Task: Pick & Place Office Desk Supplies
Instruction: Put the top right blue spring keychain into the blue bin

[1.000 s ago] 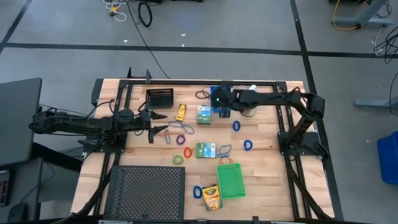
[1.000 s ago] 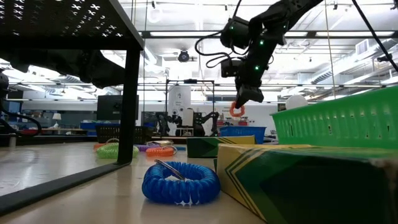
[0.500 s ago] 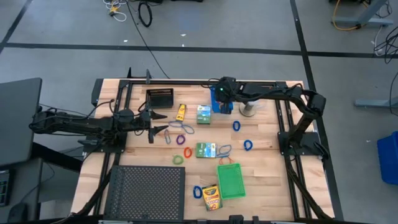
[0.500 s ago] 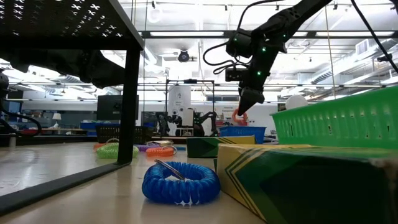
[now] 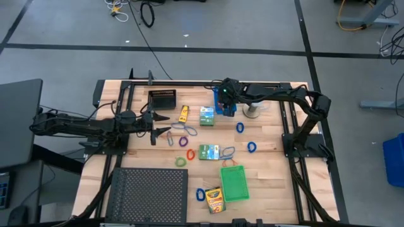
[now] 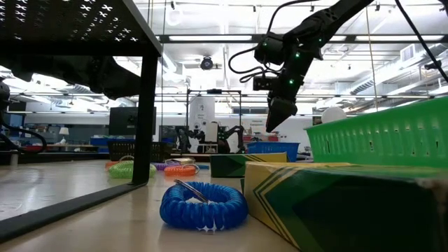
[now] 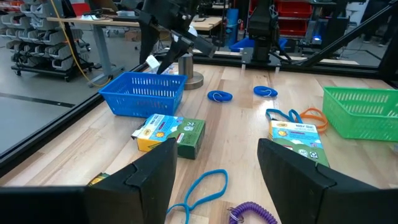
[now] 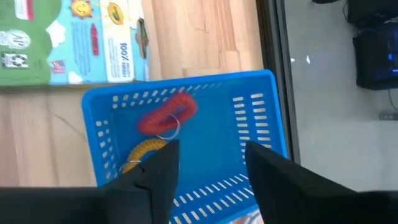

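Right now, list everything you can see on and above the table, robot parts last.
blue bin: one, blue, far edge
red loop: one, in the blue bin
yellow loop: one, in the blue bin
black bin: one, far left
green bin: one, near side
green-white boxes: two, one by the blue bin, one mid-table
crayon box: one, yellow, beside the green bin
yellow tube: one, by the black bin
loose loops: several, mixed colours, mid-table
mesh tray: one, black, near left
fan: one, white, far right
left gripper: open, mid-left
right gripper: open, above the blue bin
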You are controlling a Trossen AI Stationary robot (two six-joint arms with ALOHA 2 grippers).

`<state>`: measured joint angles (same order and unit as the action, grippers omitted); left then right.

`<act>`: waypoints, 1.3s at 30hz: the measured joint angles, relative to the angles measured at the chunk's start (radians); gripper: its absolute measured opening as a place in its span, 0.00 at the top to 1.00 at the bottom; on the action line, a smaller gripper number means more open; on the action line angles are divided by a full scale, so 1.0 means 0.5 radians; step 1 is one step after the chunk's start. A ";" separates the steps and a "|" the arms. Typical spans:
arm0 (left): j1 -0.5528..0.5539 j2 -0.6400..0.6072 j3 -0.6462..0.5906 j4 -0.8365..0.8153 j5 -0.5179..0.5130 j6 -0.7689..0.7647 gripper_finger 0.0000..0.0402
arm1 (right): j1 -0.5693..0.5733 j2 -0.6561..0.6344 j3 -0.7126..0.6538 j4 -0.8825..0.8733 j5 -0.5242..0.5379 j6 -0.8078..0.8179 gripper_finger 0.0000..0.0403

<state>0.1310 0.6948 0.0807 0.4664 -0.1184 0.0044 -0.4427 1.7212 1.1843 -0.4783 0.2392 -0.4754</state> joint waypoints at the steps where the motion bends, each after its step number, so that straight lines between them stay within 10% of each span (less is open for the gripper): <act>1: 0.000 0.000 0.000 0.000 0.000 0.000 0.42 | 0.003 0.000 0.000 -0.012 0.028 0.000 0.52; 16: 0.000 0.001 0.000 -0.005 0.001 -0.001 0.42 | 0.394 -0.001 0.019 -0.776 0.148 0.347 0.51; 29: 0.000 0.096 0.001 -0.008 0.015 -0.010 0.42 | 0.545 -0.033 -0.053 -0.962 -0.418 0.620 0.51; 39: 0.000 0.106 0.001 0.001 0.016 -0.015 0.42 | 0.475 -0.033 -0.326 -0.822 -0.436 0.656 0.51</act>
<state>0.1310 0.7479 0.0811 0.4670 -0.1104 -0.0032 -0.2051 1.7046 1.0215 -0.8895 0.0214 -0.1473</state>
